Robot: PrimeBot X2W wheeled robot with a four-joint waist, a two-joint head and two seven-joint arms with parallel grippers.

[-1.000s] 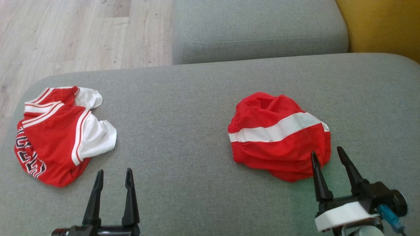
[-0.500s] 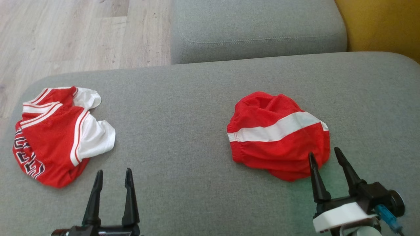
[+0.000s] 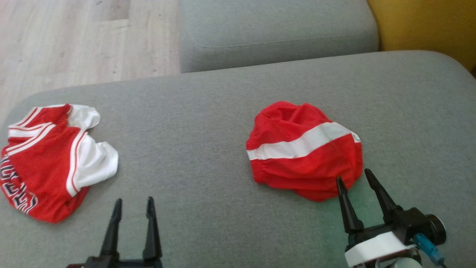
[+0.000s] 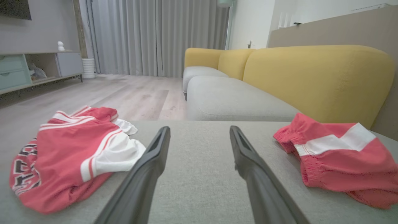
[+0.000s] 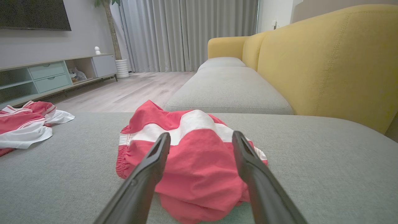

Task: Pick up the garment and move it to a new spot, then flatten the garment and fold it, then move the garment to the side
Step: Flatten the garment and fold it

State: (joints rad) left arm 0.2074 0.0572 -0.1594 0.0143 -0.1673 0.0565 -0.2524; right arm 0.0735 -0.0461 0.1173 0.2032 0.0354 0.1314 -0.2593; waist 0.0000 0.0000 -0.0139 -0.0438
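Slippage threatens if the right gripper (image 3: 353, 175), jaws spread at the near edge of the red shorts (image 3: 297, 167), pinches only one layer.

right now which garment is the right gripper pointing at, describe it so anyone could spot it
On the long grey sofa seat, look to the right half, at the tips of the right gripper. The crumpled red garment there bears one broad white band, while the red jersey at the left has white sleeves and dark lettering.
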